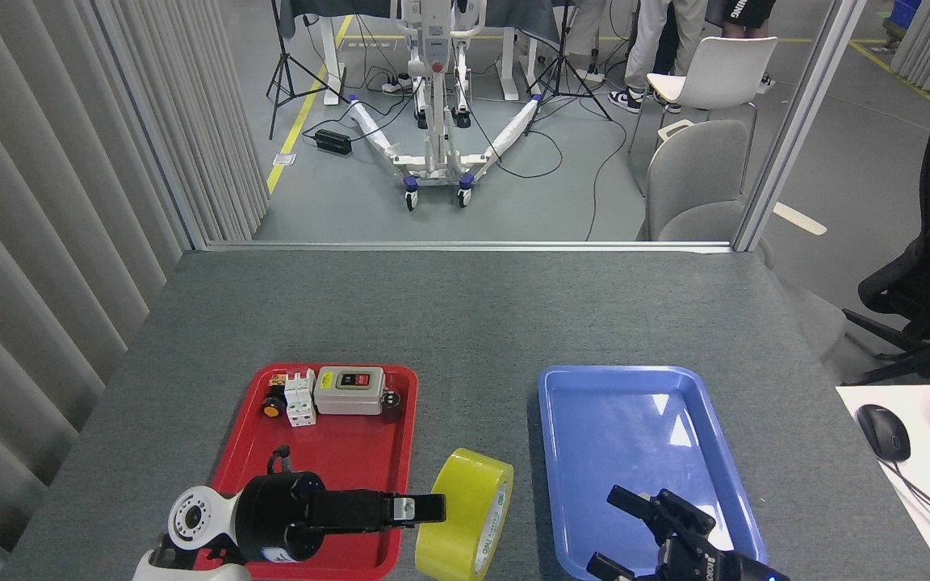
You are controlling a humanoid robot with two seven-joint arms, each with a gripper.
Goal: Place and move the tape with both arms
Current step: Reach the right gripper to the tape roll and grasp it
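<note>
The yellow tape roll [462,494] stands on edge over the grey table, in the gap between the red tray [336,456] and the blue tray [634,420], with its white core facing right. My left gripper [437,510] reaches in from the left and is shut on the tape's left rim; one finger shows and the rest are hidden behind the roll. My right gripper [636,534] hovers over the near end of the blue tray, a little right of the tape. It is open, its fingers spread, and it holds nothing.
At the far end of the red tray lie a grey switch box [349,390], a white breaker [300,398], an orange button [272,408] and a black knob [390,399]. A white desk with a mouse [883,432] adjoins the table's right side. Chairs [695,181] stand beyond the far edge.
</note>
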